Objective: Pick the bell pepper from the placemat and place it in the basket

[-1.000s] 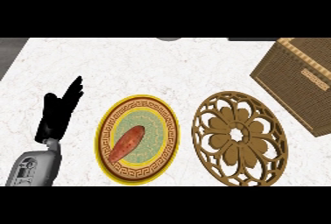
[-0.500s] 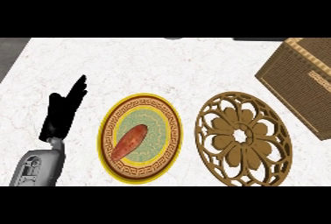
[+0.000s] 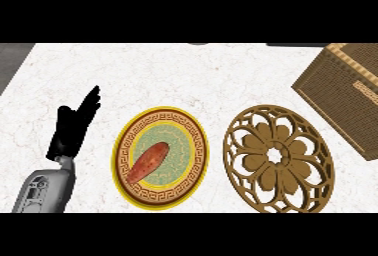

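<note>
Head view shows only the left hand [image 3: 74, 127], at the left side of the white marbled counter [image 3: 184, 75], on the end of its grey forearm [image 3: 44, 190], which comes in from the lower left corner. The black fingers are straight and point up and slightly right, held close together. The hand is open and has hold of nothing. It is beside the placemat's left edge with a strip of bare counter between them, and touches neither the mat nor the pepper. The right hand does not show anywhere.

The bell pepper [image 3: 148, 162] lies on the round placemat [image 3: 193, 150], a little left of and below its middle. It looks long and narrow rather than blocky, with a red-orange skin that is darker along one side. It lies slanted, its upper end toward the right and its lower end toward the left. The mat has a bright yellow rim, a brown band with a key pattern, and a pale green centre on which the pepper lies.

Just right of the mat lies a brown carved disc [image 3: 295, 175] with a flower-shaped cut-out pattern. The woven basket [image 3: 347, 95] is at the right edge, above the disc, well apart from the pepper and partly cut off by the view's edge.
</note>
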